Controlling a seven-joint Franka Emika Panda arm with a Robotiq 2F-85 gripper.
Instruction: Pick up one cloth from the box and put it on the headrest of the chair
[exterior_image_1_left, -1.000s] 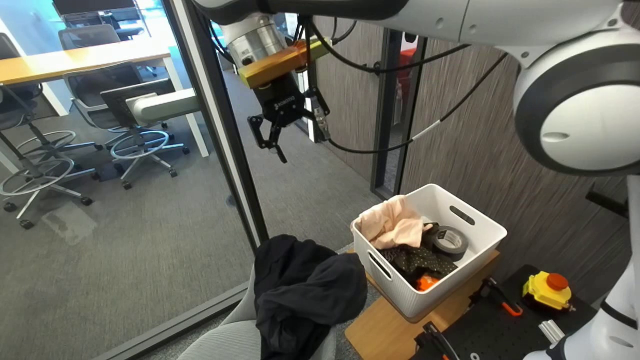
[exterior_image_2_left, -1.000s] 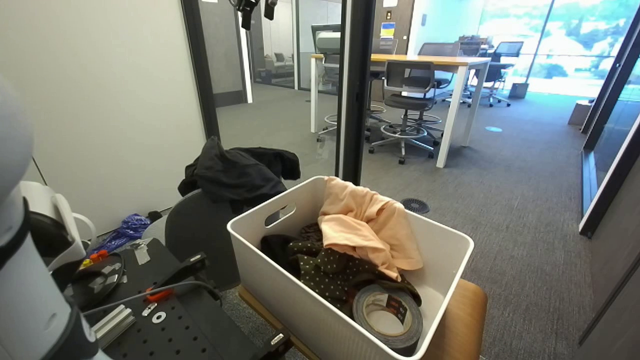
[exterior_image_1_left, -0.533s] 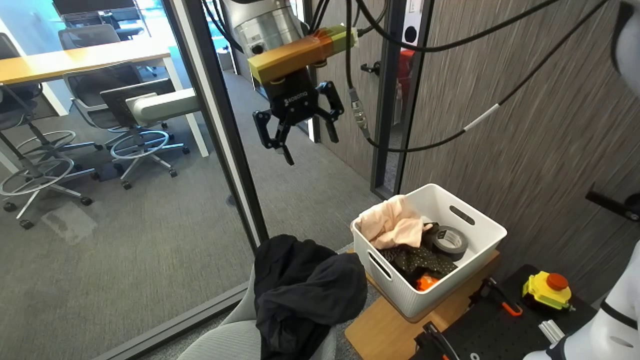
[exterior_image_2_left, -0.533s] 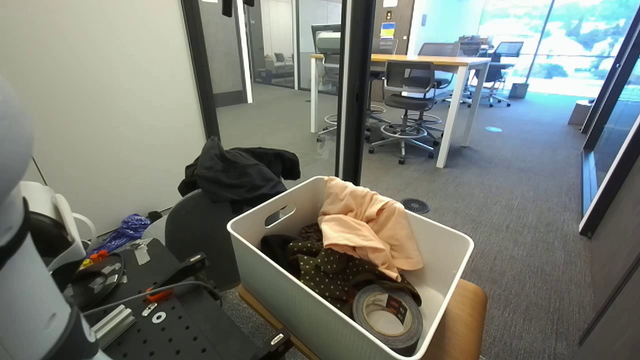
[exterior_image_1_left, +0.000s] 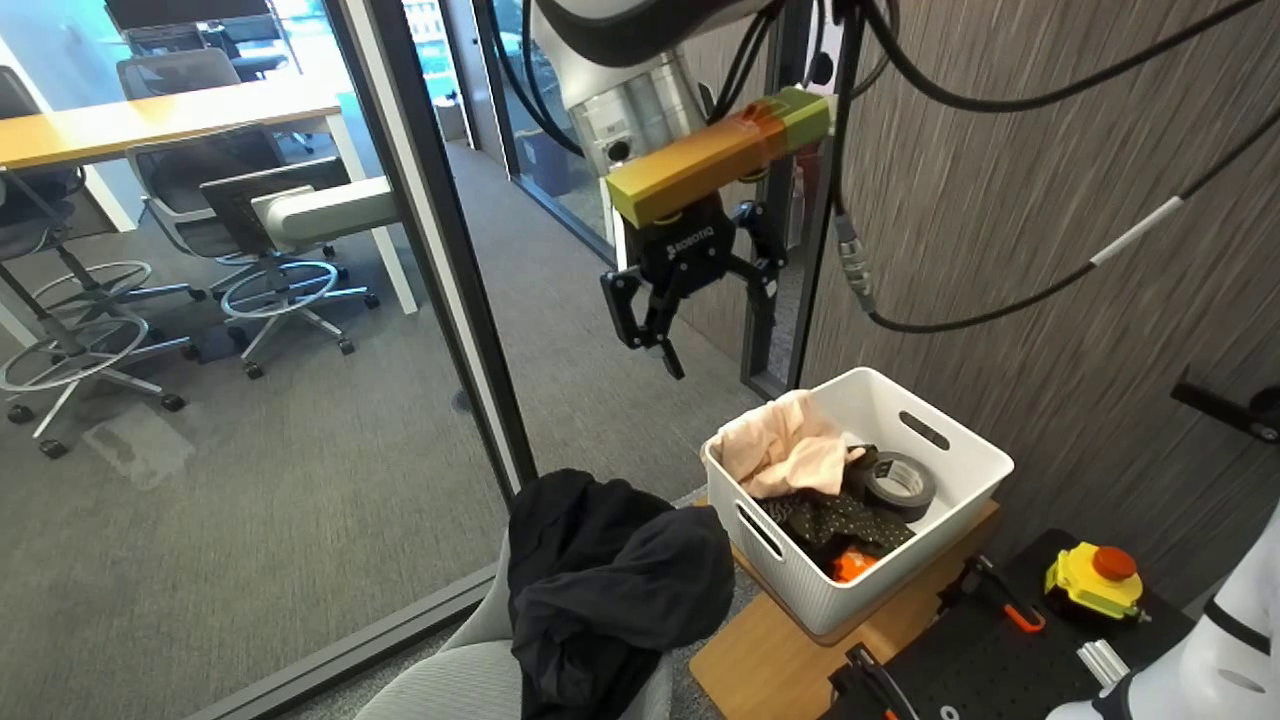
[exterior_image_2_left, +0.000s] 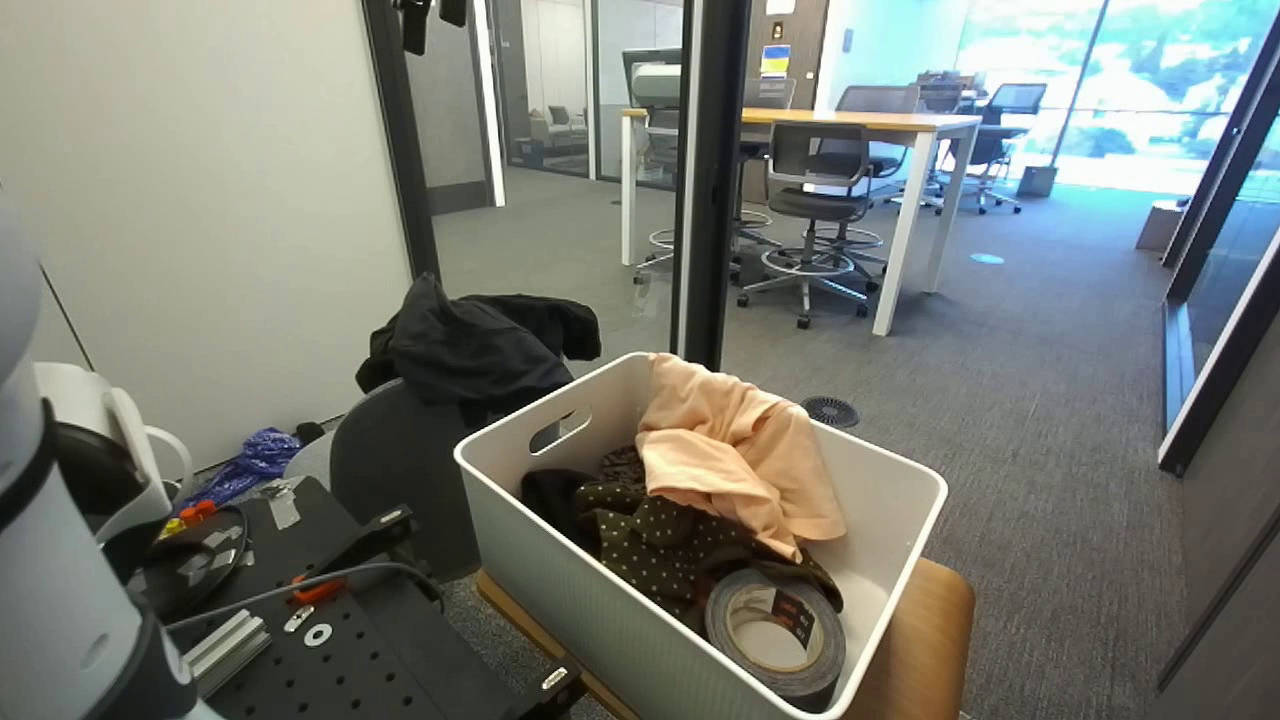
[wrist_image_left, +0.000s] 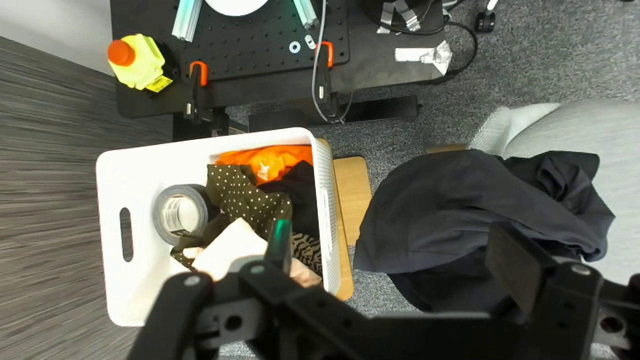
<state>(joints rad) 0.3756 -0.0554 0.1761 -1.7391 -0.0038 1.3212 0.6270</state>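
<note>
The white box (exterior_image_1_left: 960, 500) holds several cloths; it shows in both exterior views (exterior_image_2_left: 560, 560) and the wrist view (wrist_image_left: 130, 175). A peach cloth (exterior_image_1_left: 785, 450) lies on top, draped at one rim; it also shows in an exterior view (exterior_image_2_left: 740, 450). A dark dotted cloth (exterior_image_2_left: 650, 540) and an orange cloth (wrist_image_left: 270, 160) lie under or beside it. A black cloth (exterior_image_1_left: 620, 580) hangs over the back of the grey chair (exterior_image_1_left: 450, 685). My gripper (exterior_image_1_left: 718, 340) is open and empty, in the air above the box's chair side. In the wrist view its fingers (wrist_image_left: 397, 255) are wide apart.
A roll of grey tape (exterior_image_2_left: 778, 635) lies in the box. The box stands on a wooden stool (exterior_image_1_left: 760, 660). A black perforated table (wrist_image_left: 260, 45) with clamps and a yellow-red emergency button (exterior_image_1_left: 1095, 580) is beside it. A glass partition post (exterior_image_1_left: 440, 250) and a wood-patterned wall (exterior_image_1_left: 1050, 300) are near.
In an exterior view my gripper has moved right and, lately, down toward the box, and has turned so both fingers show. The cloths, box and chair have not moved.
</note>
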